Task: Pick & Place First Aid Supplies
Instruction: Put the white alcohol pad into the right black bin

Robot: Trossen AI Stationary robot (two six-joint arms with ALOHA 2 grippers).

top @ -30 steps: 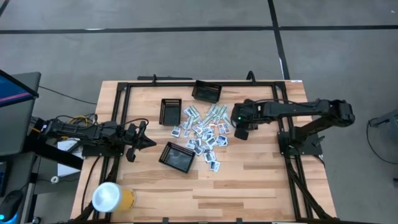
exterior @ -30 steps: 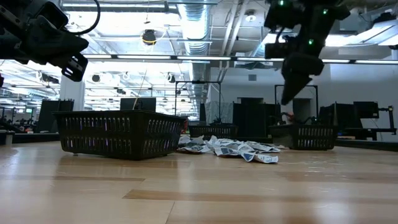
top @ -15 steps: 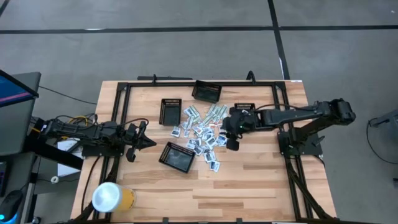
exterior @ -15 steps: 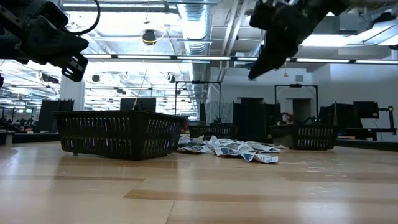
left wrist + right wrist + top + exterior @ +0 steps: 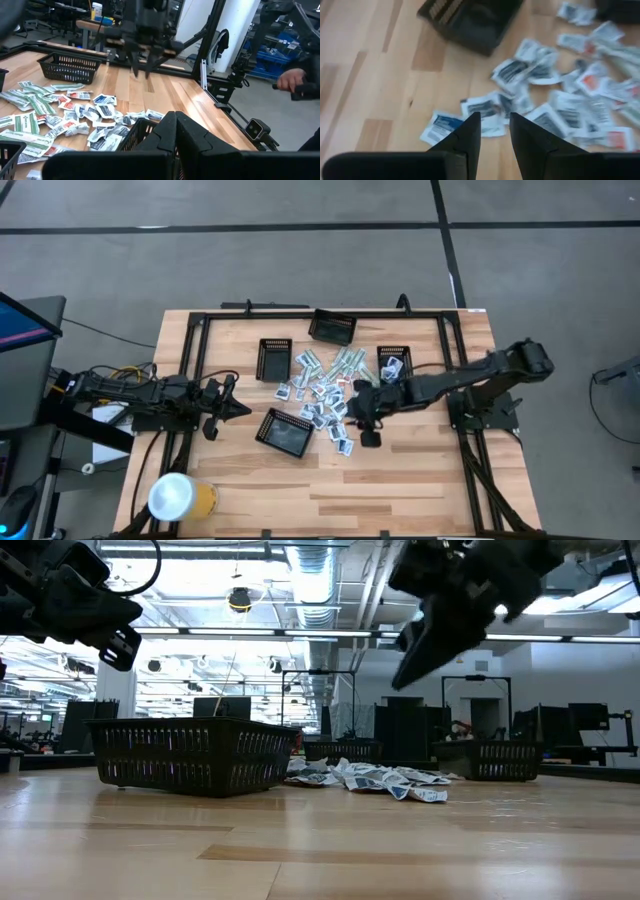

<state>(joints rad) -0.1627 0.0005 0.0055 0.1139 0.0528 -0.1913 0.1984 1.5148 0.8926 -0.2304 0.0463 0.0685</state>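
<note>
Overhead: first aid supplies [image 5: 325, 392] strewn mid-table among four black mesh trays [image 5: 284, 432]; right gripper [image 5: 366, 423] above the pile's near edge, left gripper [image 5: 222, 409] parked aside. Low: nearest tray hiding part of the pile. Right wrist: fingers [image 5: 468, 131] slightly apart, empty. Left wrist: fingers [image 5: 172, 132] pressed together.

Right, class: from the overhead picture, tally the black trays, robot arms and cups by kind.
Trays: 4
Arms: 2
Cup: 1
Total: 7
</note>
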